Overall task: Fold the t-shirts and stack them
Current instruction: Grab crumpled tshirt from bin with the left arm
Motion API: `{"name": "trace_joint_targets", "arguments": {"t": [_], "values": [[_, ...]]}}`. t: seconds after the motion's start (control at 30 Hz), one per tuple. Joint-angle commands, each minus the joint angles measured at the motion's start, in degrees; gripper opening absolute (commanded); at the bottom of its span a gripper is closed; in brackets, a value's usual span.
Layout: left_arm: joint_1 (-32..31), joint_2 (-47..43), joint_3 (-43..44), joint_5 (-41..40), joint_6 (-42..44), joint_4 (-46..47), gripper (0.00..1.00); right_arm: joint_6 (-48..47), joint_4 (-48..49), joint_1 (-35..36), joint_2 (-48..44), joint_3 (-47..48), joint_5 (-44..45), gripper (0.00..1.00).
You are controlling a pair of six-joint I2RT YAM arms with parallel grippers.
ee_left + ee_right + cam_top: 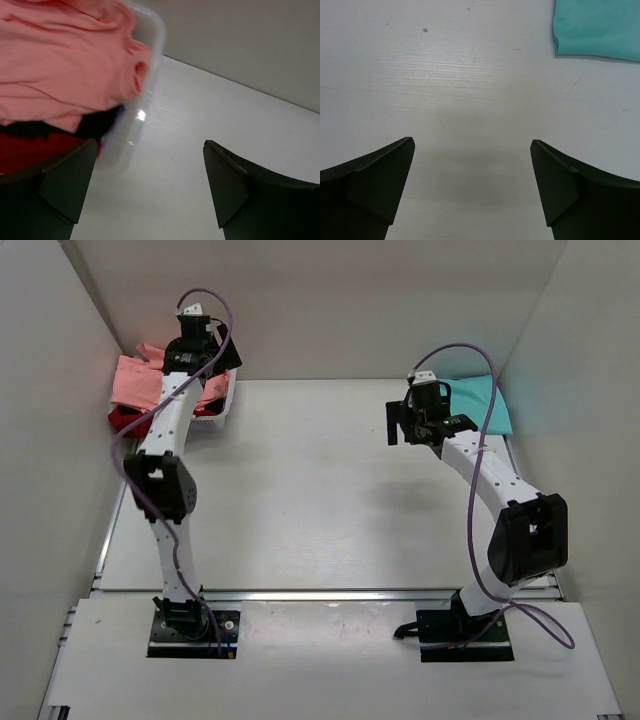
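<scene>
A salmon-pink t-shirt (135, 383) (55, 60) lies on top of a heap in the white basket (225, 412) (145, 100) at the back left, with red (125, 420) (30, 150) and black (95, 122) shirts under it. My left gripper (205, 350) (150, 185) hangs open over the basket's right rim, holding nothing. A turquoise t-shirt (485, 405) (597, 27) lies folded flat at the back right. My right gripper (425, 425) (472, 185) stands open above bare table, left of that shirt.
White walls close in the table (320, 490) on the left, back and right. The basket sits tight in the back left corner. Both arm bases (190, 630) (465, 630) stand at the near edge.
</scene>
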Motion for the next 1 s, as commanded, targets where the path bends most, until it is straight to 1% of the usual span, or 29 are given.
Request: {"name": "trace_joint_targets", "arguments": {"t": [0.0, 0.07, 0.13, 0.17, 0.23, 0.27, 0.3, 0.33, 0.37, 0.4, 0.47, 0.5, 0.57, 0.67, 0.8, 0.87, 0.97], "values": [[1.2, 9.0, 11.0, -15.3, 6.1, -0.1, 0.99, 2.5, -0.1, 0.2, -5.6, -3.5, -1.4, 0.99], [1.2, 12.0, 14.1, -14.8, 9.2, 1.9, 0.99, 3.1, -1.0, -0.4, -7.7, -6.7, -2.5, 0.99], [2.6, 14.4, 16.8, -14.9, 8.8, 2.6, 0.99, 3.8, -2.2, -0.4, -9.1, -8.7, -3.2, 0.99], [3.0, 14.5, 16.5, -15.1, 8.3, 3.2, 0.99, 3.9, -3.1, -0.3, -9.7, -8.9, -3.8, 0.99], [3.8, 12.9, 13.7, -15.7, 8.2, 8.1, 0.99, 4.4, -4.6, -0.5, -10.7, -10.5, -4.2, 0.99], [4.2, 11.8, 9.8, -15.8, 8.0, 9.6, 0.98, 4.6, -4.9, -0.8, -11.1, -10.9, -4.4, 1.00], [4.3, 9.5, 5.3, -15.3, 8.1, 13.6, 0.92, 5.0, -5.2, -1.0, -11.7, -11.9, -5.4, 0.99], [5.0, 7.9, 3.2, -15.4, 8.1, 17.2, 0.84, 4.9, -5.5, -1.4, -12.1, -12.5, -5.6, 0.99], [5.3, 7.1, 0.2, -15.7, 7.9, 18.6, 0.82, 4.9, -5.4, -1.8, -12.1, -13.3, -5.9, 0.99], [5.3, 6.8, -0.8, -15.5, 7.9, 20.5, 0.81, 5.3, -5.5, -1.9, -12.0, -13.2, -6.4, 0.99], [7.8, 7.7, -0.8, -15.4, 8.3, 20.2, 0.83, 5.4, -5.7, -3.1, -12.0, -13.3, -7.0, 0.99], [7.8, 8.5, 0.0, -14.8, 8.2, 20.0, 0.83, 5.6, -5.9, -3.3, -11.7, -13.5, -7.1, 1.00], [8.5, 9.4, 0.0, -13.6, 8.6, 20.2, 0.87, 5.7, -5.7, -3.5, -11.1, -13.0, -7.5, 0.99], [8.7, 12.0, 0.7, -13.0, 8.2, 20.7, 0.89, 5.8, -6.1, -3.9, -10.3, -11.7, -8.2, 0.99], [9.6, 15.8, 2.3, -12.9, 6.9, 19.6, 0.88, 6.0, -6.4, -4.0, -9.0, -11.2, -8.8, 0.99], [9.0, 18.0, 2.9, -12.7, 6.5, 19.0, 0.82, 6.3, -6.4, -4.2, -7.9, -10.4, -9.3, 1.00], [8.8, 20.6, 4.5, -12.2, 6.1, 17.5, 0.81, 6.0, -7.0, -4.8, -6.3, -8.8, -9.8, 0.99]]}}
